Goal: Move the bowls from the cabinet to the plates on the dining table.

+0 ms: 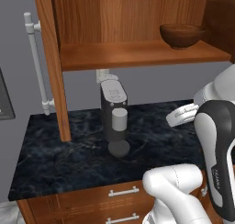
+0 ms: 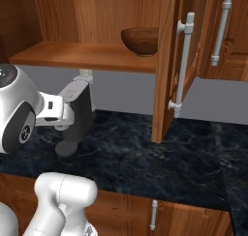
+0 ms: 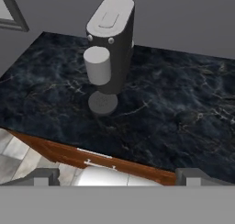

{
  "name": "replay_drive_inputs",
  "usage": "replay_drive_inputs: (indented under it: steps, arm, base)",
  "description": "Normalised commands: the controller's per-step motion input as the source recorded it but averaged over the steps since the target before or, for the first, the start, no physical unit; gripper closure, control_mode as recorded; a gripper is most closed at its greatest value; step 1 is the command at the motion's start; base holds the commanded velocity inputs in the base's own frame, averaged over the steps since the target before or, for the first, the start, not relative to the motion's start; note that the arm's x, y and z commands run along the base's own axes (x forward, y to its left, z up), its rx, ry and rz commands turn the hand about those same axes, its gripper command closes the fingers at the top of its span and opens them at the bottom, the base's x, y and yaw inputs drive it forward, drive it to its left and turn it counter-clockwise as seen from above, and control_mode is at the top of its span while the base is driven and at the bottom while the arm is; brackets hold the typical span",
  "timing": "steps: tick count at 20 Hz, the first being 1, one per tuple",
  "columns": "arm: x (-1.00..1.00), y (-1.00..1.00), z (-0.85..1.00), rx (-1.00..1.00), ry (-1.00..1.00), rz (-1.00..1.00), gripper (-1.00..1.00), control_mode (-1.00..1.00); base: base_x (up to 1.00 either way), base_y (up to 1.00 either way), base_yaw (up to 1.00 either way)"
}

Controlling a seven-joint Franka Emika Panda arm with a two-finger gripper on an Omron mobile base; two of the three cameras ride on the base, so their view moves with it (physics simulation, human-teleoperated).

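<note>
Up high, the reddish-brown bowl [image 1: 181, 35] is sitting on the cabinet shelf [image 1: 137, 55], upper right of the left base frame. The claw [image 3: 119, 176] is hanging wide and empty over the black marble counter [image 3: 183, 113]. Rising carelessly, it risks clipping the coffee machine [image 1: 114, 115] or the shelf's front edge.

The cabinet [image 1: 55, 58] stands open, its door swung out at the far left with a long silver bar handle [image 1: 37, 64]. On its wooden shelf [image 1: 137, 53], toward the right, sits one glossy reddish-brown bowl [image 1: 181, 35], upright. Below the shelf a dark coffee machine [image 1: 114, 115] stands on the black marble desk [image 1: 59, 159]. Drawers [image 1: 119, 193] with short silver handles line the desk's near edge. The white arm [image 1: 215, 140] rises at the right.
</note>
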Motion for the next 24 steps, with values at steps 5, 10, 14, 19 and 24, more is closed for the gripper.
replay_drive_inputs:
  steps: [5,10,14,19,24]
  arm:
    - [0.00,0.00,0.00,0.00,0.00,0.00,-1.00,1.00]
    - [0.00,0.00,0.00,0.00,0.00,0.00,-1.00,1.00]
    - [0.00,0.00,0.00,0.00,0.00,0.00,-1.00,1.00]
    - [0.00,0.00,0.00,0.00,0.00,0.00,-1.00,1.00]
    - [0.01,0.00,0.00,0.00,0.00,0.00,-1.00,-1.00]
  base:
    - [0.09,0.00,-0.01]
    - [0.00,0.00,0.00]
    - [0.00,0.00,0.00]
    - [0.00,0.00,0.00]
    - [0.01,0.00,0.00]
